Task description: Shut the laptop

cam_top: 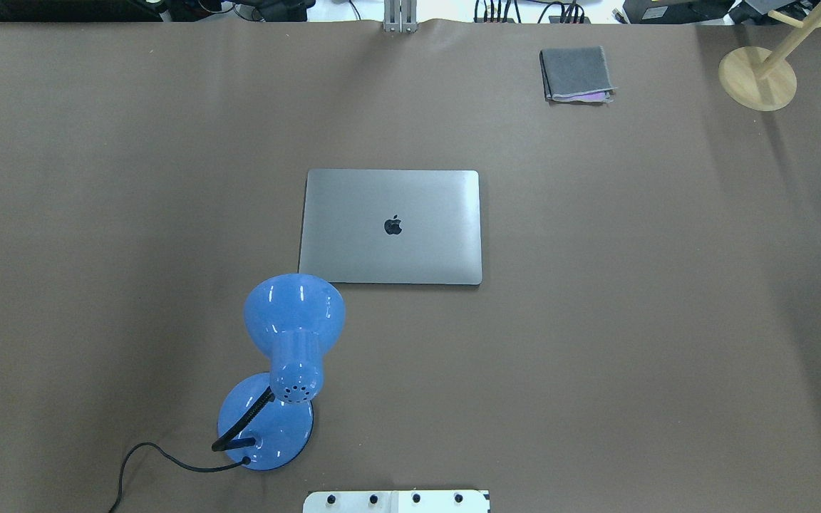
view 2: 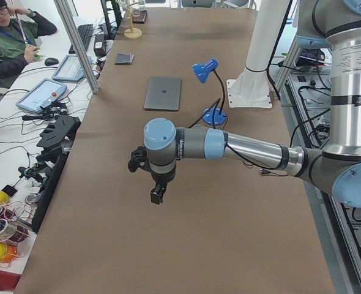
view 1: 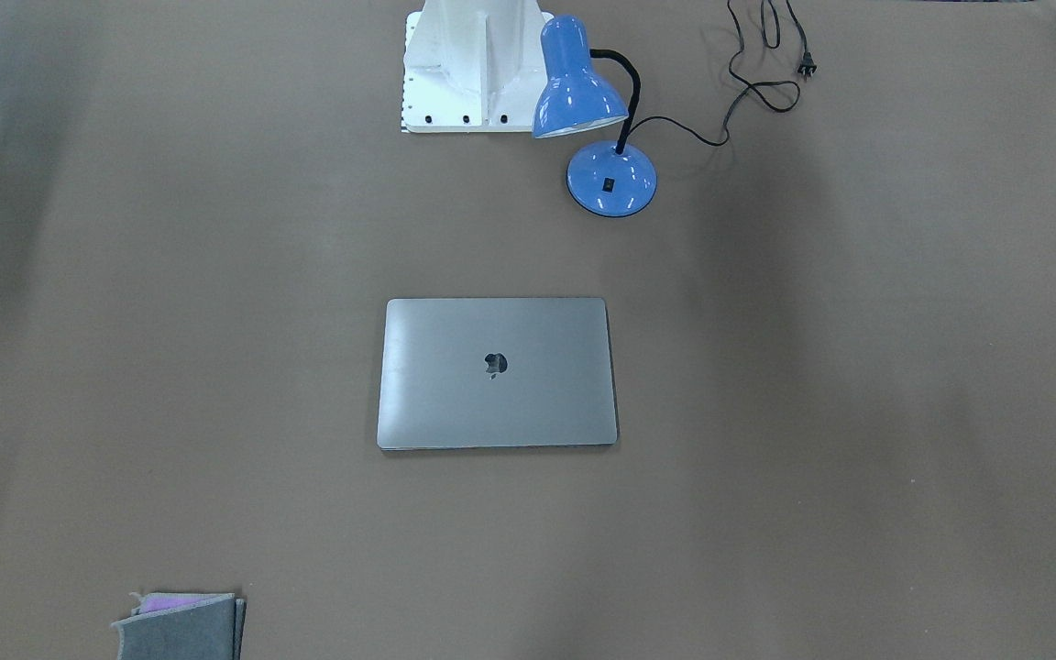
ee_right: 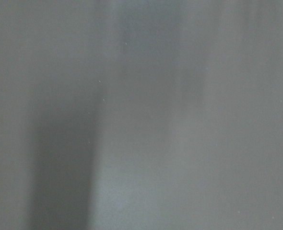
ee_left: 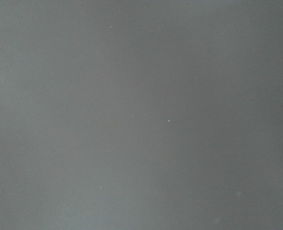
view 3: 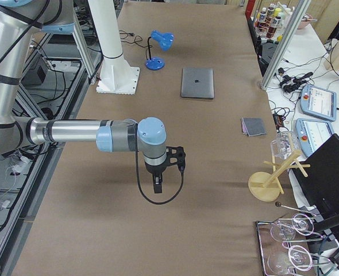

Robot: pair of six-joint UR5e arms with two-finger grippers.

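The space-grey laptop (view 1: 497, 372) lies flat in the middle of the brown table with its lid down and the dark apple logo facing up; it also shows in the overhead view (cam_top: 391, 226). My left gripper (view 2: 157, 197) hangs over the table's left end, far from the laptop (view 2: 163, 93). My right gripper (view 3: 158, 187) hangs over the table's right end, far from the laptop (view 3: 197, 83). Both grippers show only in the side views, so I cannot tell whether they are open or shut. Both wrist views show only blurred grey surface.
A blue desk lamp (cam_top: 289, 356) with a black cord stands between the laptop and the robot's white base (view 1: 468, 69). A folded grey cloth (cam_top: 576, 73) lies at the far side. A wooden stand (cam_top: 757, 77) is at the far right corner.
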